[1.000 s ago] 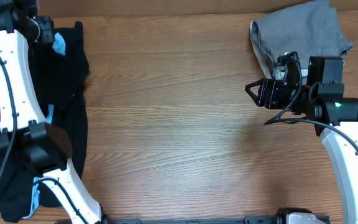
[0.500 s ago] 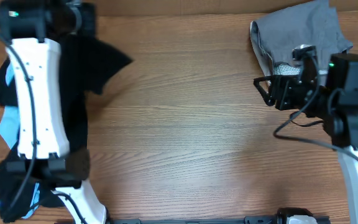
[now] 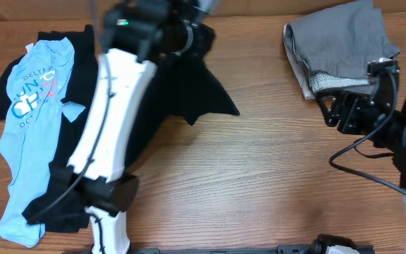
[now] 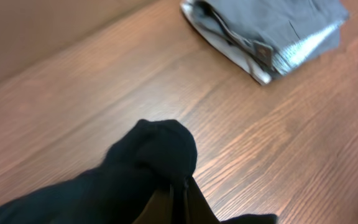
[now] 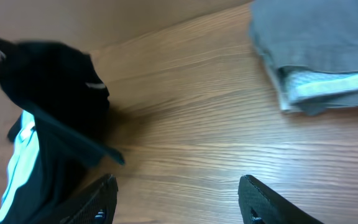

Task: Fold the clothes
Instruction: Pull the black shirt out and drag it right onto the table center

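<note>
A black garment (image 3: 189, 88) hangs from my left gripper (image 3: 192, 32), which is shut on it above the table's back middle; its cloth trails left over the pile. In the left wrist view the black cloth (image 4: 154, 149) bunches over the fingers (image 4: 179, 199). A light blue printed T-shirt (image 3: 30, 106) lies on more black clothes at the left. A folded grey garment (image 3: 340, 42) sits at the back right, and also shows in the left wrist view (image 4: 272, 31) and the right wrist view (image 5: 322, 50). My right gripper (image 3: 337, 109) is open and empty just below the grey garment (image 5: 179, 199).
The wooden table (image 3: 259, 176) spans the view. A brown wall or board runs along the back edge (image 4: 42, 31). The left arm's white links (image 3: 108, 120) stretch across the table's left part. A cable loops by the right arm (image 3: 358, 162).
My left arm has swung right from the far-left pile, dragging the black garment towards the centre and uncovering the blue T-shirt. My right arm has drawn back to the right.
</note>
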`<action>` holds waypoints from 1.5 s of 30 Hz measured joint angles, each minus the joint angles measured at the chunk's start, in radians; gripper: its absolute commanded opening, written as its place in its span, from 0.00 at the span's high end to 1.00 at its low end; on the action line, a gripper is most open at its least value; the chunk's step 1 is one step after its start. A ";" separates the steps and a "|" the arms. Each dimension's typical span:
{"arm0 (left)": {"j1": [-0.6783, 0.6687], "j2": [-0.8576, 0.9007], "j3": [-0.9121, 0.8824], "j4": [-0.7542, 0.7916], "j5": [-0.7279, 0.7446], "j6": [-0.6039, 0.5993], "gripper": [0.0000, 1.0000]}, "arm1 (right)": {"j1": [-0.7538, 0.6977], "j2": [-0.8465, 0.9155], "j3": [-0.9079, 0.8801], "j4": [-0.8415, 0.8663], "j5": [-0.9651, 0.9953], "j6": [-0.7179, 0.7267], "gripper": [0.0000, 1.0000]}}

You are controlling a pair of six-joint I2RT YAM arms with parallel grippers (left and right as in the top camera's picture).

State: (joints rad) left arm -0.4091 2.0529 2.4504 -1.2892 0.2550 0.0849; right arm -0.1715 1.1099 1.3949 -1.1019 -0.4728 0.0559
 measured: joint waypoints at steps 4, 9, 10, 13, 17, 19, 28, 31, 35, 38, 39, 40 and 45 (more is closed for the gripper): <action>-0.064 0.096 0.000 0.028 0.007 0.000 0.96 | -0.077 0.000 0.000 -0.018 0.006 0.000 0.30; -0.146 0.193 0.000 0.064 0.042 -0.004 0.96 | -0.170 0.000 0.000 -0.024 0.006 0.000 0.29; -0.164 0.207 0.000 0.064 0.051 -0.005 0.96 | -0.188 0.000 0.000 -0.025 0.007 0.000 0.29; -0.222 0.240 0.000 0.064 0.078 -0.007 0.96 | -0.235 0.000 0.000 -0.025 0.007 0.001 0.28; -0.306 0.278 0.000 0.063 0.109 -0.008 0.96 | -0.301 0.000 0.000 -0.024 0.005 0.000 0.27; -0.342 0.293 0.000 0.063 0.116 -0.008 0.96 | -0.343 0.000 0.004 -0.026 0.000 0.000 0.26; -0.472 0.304 0.000 0.063 0.163 -0.027 0.92 | -0.485 0.000 0.083 -0.025 -0.051 0.000 0.24; -0.497 0.304 0.000 0.063 0.198 -0.034 0.73 | -0.490 0.000 0.098 -0.024 -0.056 0.000 0.23; -0.530 0.304 0.000 0.064 0.230 -0.042 0.35 | -0.491 0.000 0.103 -0.020 -0.063 -0.001 0.22; -0.539 0.304 0.000 0.062 0.243 -0.049 0.15 | -0.492 0.000 0.103 -0.017 -0.063 0.000 0.22; -0.536 0.304 0.004 0.057 0.246 -0.053 0.10 | -0.492 0.000 0.103 -0.017 -0.063 0.000 0.22; -0.528 0.304 0.009 0.051 0.249 -0.058 0.05 | -0.492 0.000 0.103 -0.017 -0.063 0.000 0.22; -0.403 0.304 0.114 -0.011 0.258 -0.076 0.00 | -0.492 0.000 0.103 -0.016 -0.065 0.000 0.22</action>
State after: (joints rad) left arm -0.8120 2.3566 2.5645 -1.3006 0.5129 0.0090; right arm -0.6632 1.1099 1.4982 -1.1183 -0.5377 0.0563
